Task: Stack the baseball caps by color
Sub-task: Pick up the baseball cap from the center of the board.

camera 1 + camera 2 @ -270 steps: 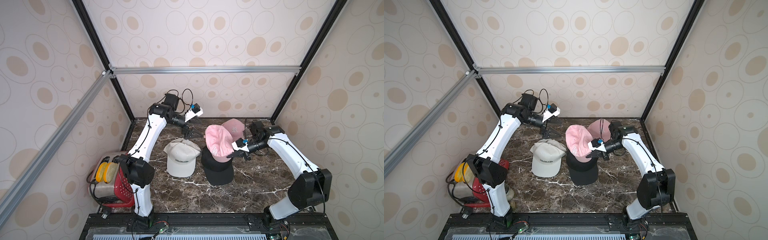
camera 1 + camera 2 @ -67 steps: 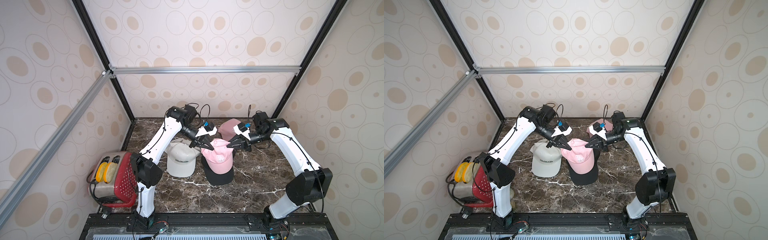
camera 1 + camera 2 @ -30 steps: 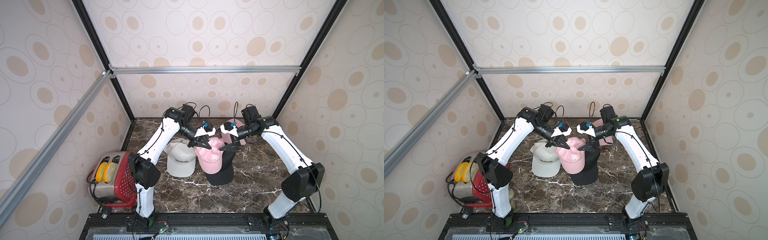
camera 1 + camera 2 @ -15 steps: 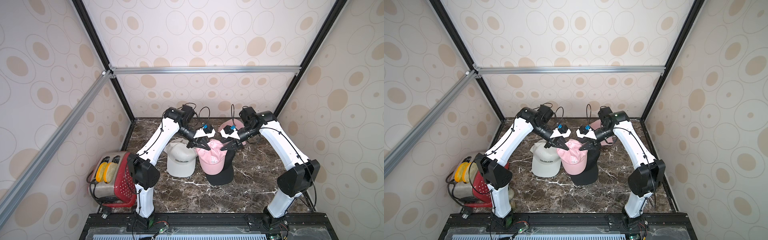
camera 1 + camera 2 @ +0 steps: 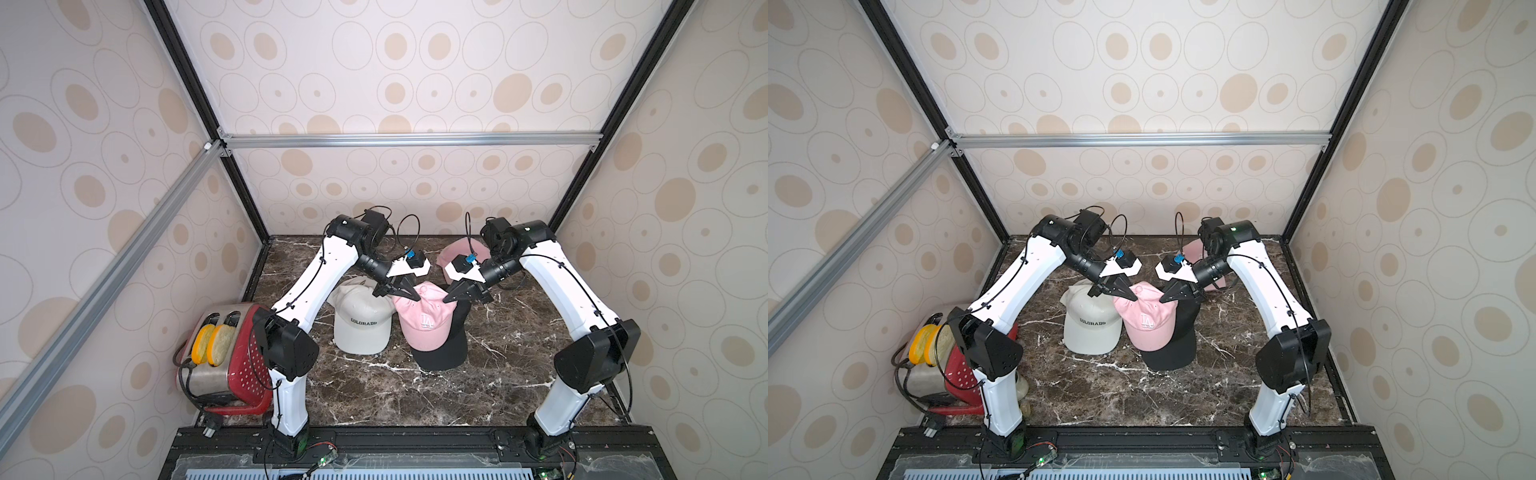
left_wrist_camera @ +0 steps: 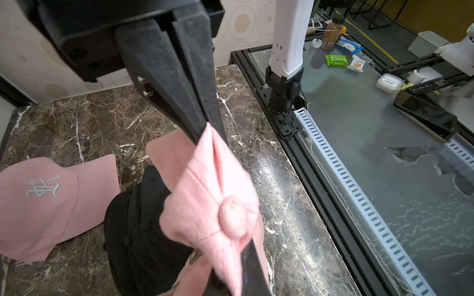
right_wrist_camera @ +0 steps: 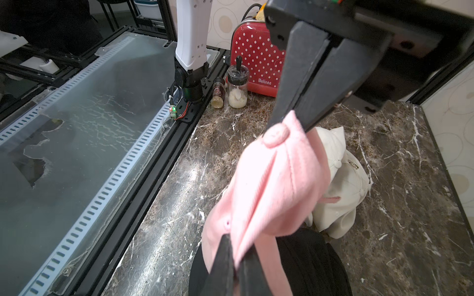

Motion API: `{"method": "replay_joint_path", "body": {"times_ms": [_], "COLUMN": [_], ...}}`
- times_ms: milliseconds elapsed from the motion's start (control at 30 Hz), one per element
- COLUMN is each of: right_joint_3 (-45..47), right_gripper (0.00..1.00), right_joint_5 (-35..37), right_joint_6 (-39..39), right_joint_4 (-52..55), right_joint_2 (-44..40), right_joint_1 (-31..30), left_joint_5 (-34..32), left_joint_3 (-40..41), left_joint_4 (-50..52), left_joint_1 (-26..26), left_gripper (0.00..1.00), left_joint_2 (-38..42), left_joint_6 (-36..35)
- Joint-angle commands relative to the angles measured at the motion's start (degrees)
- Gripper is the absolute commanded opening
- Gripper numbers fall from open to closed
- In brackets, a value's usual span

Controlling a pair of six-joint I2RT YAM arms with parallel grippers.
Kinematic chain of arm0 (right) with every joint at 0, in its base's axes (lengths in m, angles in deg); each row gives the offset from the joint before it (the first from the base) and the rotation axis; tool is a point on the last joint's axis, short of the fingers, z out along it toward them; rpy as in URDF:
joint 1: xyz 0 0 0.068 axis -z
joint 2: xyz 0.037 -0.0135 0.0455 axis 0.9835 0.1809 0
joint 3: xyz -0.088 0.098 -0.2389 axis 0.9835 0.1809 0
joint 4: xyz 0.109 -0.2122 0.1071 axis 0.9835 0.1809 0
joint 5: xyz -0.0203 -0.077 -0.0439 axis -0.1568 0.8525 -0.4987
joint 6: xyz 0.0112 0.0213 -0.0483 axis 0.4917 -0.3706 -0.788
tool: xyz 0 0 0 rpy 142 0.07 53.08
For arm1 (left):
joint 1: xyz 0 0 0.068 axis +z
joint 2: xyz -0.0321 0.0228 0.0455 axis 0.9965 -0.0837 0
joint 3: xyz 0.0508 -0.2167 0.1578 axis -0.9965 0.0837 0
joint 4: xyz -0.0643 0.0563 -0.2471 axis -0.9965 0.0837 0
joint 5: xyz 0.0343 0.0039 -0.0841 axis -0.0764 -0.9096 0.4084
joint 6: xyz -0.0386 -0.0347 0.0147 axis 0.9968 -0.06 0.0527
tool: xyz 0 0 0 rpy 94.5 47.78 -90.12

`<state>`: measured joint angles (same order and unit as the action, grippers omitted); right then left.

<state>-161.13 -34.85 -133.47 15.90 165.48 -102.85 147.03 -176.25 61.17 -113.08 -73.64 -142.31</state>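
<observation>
The left end effector is pressed together on a fold in the crown of the pink cap with the white letter logo. The right end effector also pinches this crown, some way to the right of its top button. Together they hold the pink cap over the left part of the black cap; I cannot tell if the two caps touch. The white cap lettered COLORADO lies on the bench just left of the black cap. A second pink cap lies behind the black cap. A red toaster stands well apart, to its left.
</observation>
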Motion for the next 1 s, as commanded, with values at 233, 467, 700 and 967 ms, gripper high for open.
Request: {"method": "replay_joint_path", "body": {"times_ms": [233, 467, 700, 967], "right_joint_3": [-0.97, -1.15, -4.61, -13.81], "right_gripper": [0.00, 0.00, 0.00, 0.00], "right_joint_5": [-2.28, -2.20, 0.12, -0.77], "right_joint_6": [4.16, 7.20, 9.83, 12.41], "right_joint_4": [2.28, -0.25, -2.94, -0.07], "right_joint_2": [0.60, 0.78, 1.53, 6.29], "right_joint_1": [1.21, 1.17, 2.86, 9.78], "left_joint_5": [1.91, -2.04, -5.88, -17.06], "left_joint_3": [5.30, 10.06, 17.81, 30.37], "left_joint_4": [-14.78, -24.87, -41.46, -65.75], "left_joint_1": [1.13, 1.11, 2.04, 3.28], "left_gripper": [0.00, 0.00, 0.66, 0.99], "left_joint_2": [4.32, 7.27, 12.23, 20.49], "left_joint_6": [12.27, 19.37, 33.31, 50.33]}}
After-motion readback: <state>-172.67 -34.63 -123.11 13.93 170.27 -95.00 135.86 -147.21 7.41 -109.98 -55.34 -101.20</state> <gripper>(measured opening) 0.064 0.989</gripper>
